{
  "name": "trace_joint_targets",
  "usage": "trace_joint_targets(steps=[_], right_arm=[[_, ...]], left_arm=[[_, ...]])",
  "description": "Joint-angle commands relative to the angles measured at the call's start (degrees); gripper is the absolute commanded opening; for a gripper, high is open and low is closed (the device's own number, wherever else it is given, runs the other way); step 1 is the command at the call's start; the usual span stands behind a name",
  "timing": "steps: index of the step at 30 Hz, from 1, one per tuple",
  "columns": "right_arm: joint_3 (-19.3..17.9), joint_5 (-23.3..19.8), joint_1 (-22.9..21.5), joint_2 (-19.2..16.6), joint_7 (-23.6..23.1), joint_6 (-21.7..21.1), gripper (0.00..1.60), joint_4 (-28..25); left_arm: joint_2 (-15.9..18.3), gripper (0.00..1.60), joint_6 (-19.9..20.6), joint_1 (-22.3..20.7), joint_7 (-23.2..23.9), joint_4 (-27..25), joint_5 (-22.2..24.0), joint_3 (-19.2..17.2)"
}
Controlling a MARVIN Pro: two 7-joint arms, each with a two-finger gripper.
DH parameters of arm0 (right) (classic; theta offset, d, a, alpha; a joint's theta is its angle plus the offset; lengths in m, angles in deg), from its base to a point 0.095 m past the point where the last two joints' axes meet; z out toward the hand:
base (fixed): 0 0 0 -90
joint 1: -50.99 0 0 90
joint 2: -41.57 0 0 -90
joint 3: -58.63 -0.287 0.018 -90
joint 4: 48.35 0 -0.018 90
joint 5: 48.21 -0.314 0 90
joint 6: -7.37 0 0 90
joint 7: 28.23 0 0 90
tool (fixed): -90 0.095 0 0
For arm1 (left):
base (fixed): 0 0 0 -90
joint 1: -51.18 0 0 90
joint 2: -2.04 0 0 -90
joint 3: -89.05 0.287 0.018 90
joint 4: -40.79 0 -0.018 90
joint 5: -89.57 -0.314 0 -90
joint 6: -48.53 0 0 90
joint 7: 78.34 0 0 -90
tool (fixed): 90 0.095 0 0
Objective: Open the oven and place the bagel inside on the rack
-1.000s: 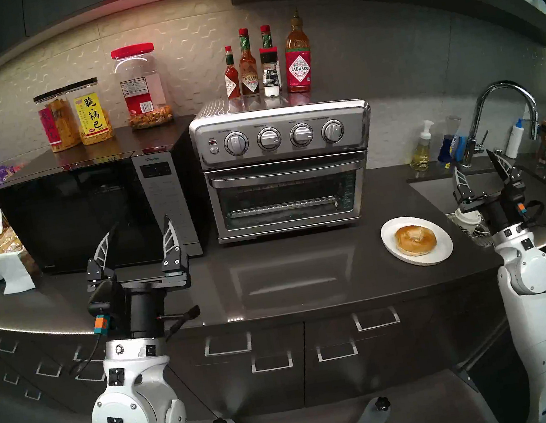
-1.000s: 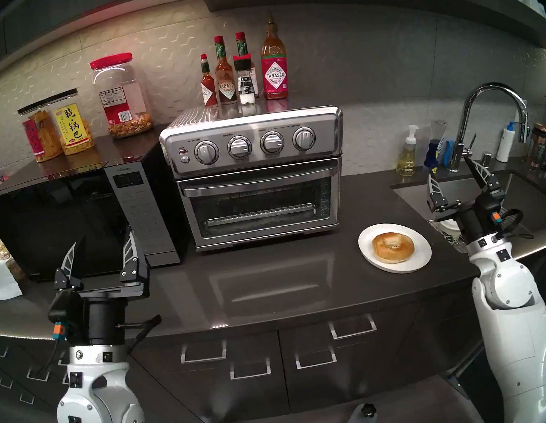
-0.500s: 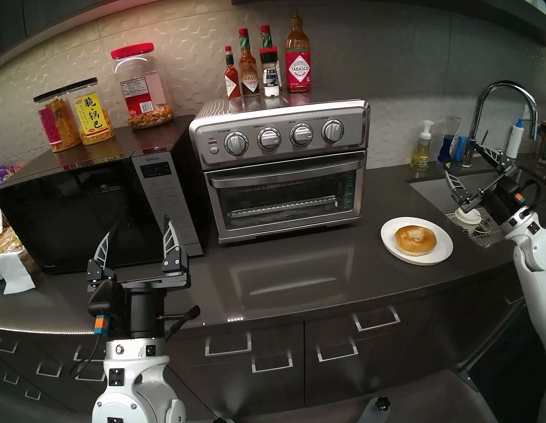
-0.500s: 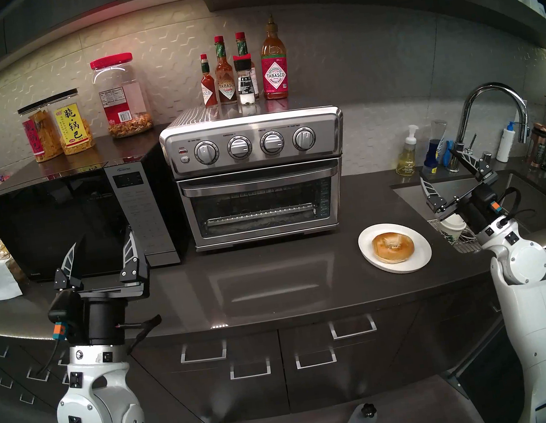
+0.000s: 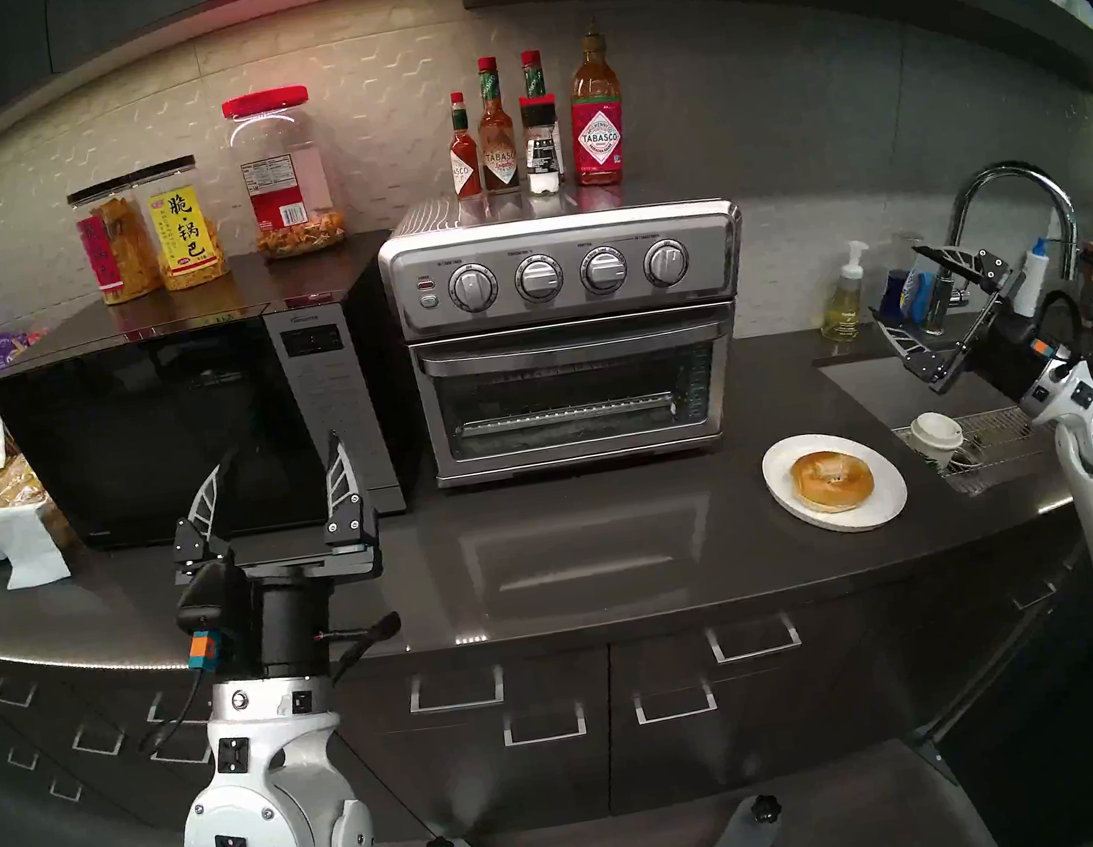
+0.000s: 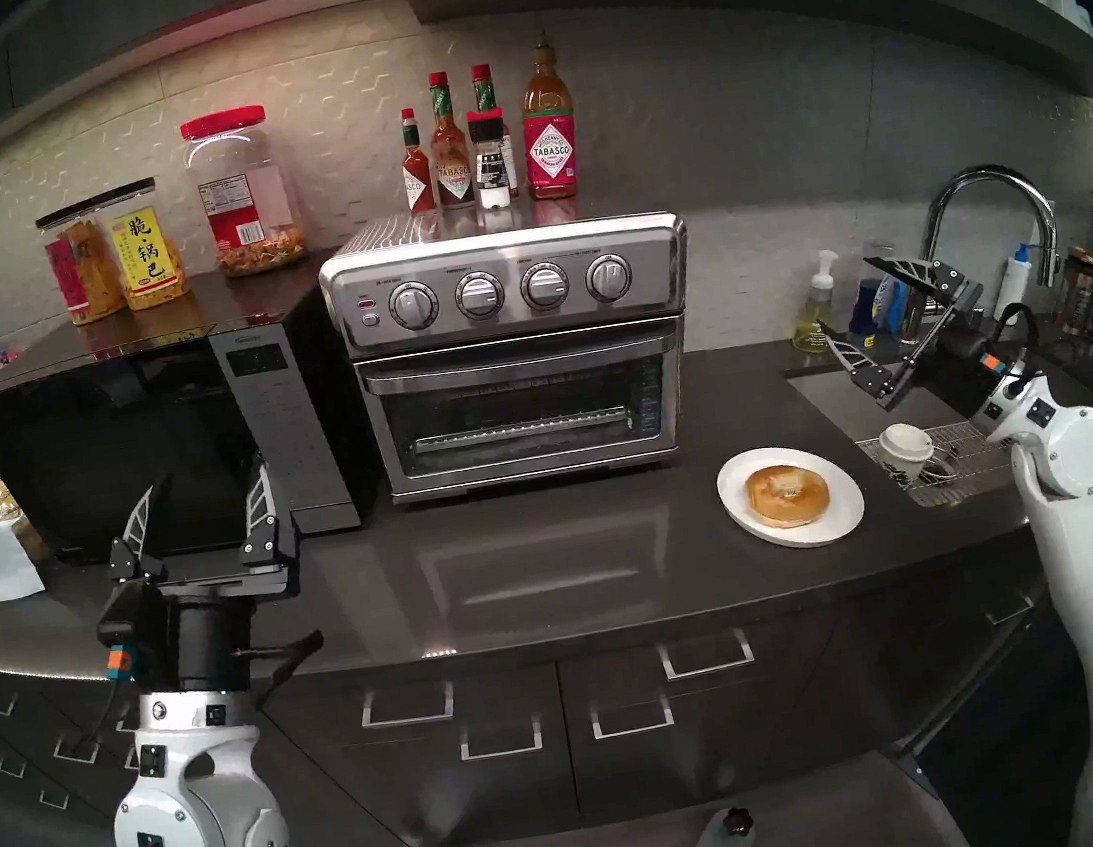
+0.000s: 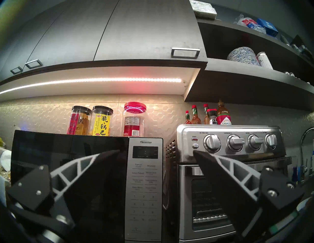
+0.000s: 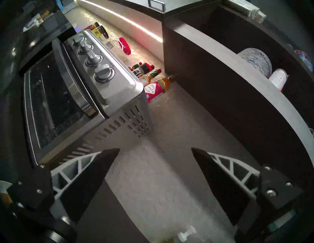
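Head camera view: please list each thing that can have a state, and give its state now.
oven: door shut, nothing on the rack.
bagel: lying flat on the white plate, not held.
microwave: door shut.
left gripper: open, empty, before the microwave.
right gripper: open, empty, turned on its side near the faucet.
paper cup: lid on.

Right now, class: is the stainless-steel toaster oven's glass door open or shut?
Shut. The stainless-steel toaster oven's glass door stands upright, flush with its front, bar handle at top; both grippers are away from it.
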Motion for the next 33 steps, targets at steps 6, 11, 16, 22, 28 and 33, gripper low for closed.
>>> trace_joint_targets(steps=[6,11,16,22,28,33], right_arm=[[1.53,0.56,-8.72,-9.17,-8.11,-1.49,1.60,-1.40],[4.56,-0.83,-11.82,-12.44,-11.07,-2.33,1.60,-0.43],[5.59,-2.96,-12.61,-13.27,-15.63,-1.69,1.60,3.48],[5.61,-3.17,-10.91,-12.66,-18.34,1.29,1.60,8.19],[4.88,-3.87,-9.57,-12.49,-20.37,2.40,1.60,9.45],[0.90,-6.62,-4.82,-10.51,-20.79,2.09,1.60,5.29]], left_arm=[[0.02,1.60,-0.20,-0.17,0.04,-0.97,-0.03,0.02],[0.02,1.60,-0.19,-0.15,0.04,-1.01,-0.03,0.01],[0.02,1.60,-0.13,-0.08,0.04,-1.12,-0.02,0.01],[0.02,1.60,-0.09,-0.05,0.04,-1.17,-0.02,0.01],[0.03,1.60,-0.07,-0.03,0.04,-1.20,-0.02,0.00],[0.02,1.60,-0.09,-0.05,0.04,-1.17,-0.02,0.01]])
